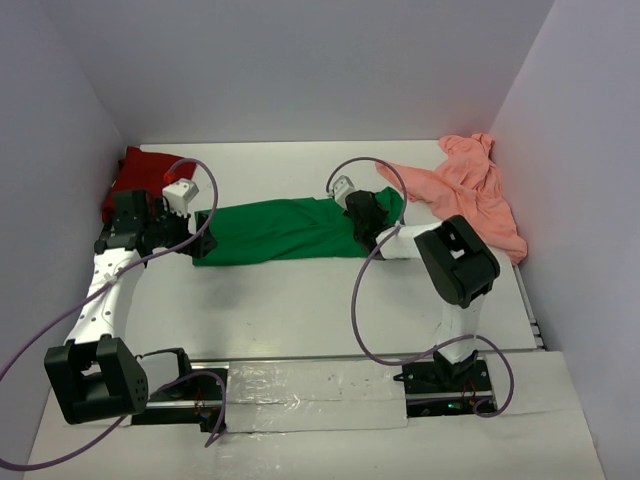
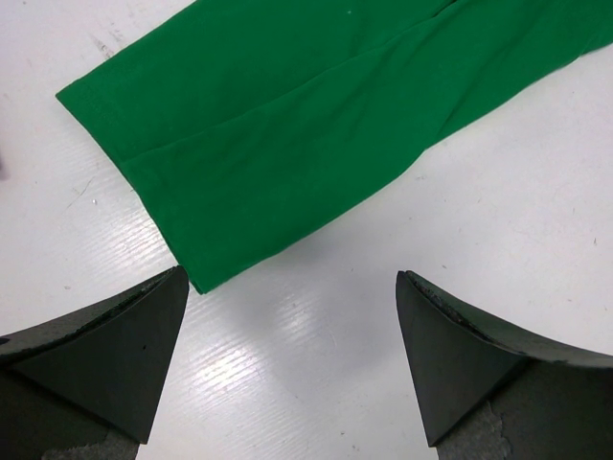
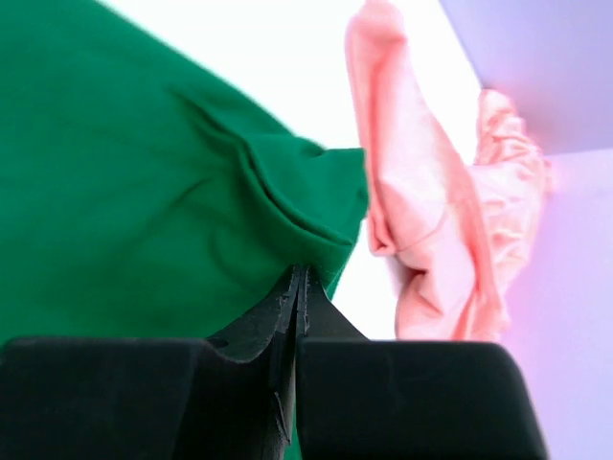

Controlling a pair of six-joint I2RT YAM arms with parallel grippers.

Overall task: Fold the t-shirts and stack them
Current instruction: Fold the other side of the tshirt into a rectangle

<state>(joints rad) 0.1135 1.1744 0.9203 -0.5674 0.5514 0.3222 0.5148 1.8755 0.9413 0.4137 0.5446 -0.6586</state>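
Note:
The bright green t-shirt lies folded into a long band across the middle of the table. My right gripper is at its right end, shut on a pinch of the green cloth, which bunches at the closed tips. At the band's left end my left gripper is open, its fingers standing wide over bare table just short of the green corner. The dark red t-shirt sits crumpled at the back left. The salmon-pink t-shirt lies spread at the back right.
White walls close in the table on the left, back and right; the pink shirt lies against the right wall. Purple cables loop off both arms. The arm bases stand on a rail at the near edge.

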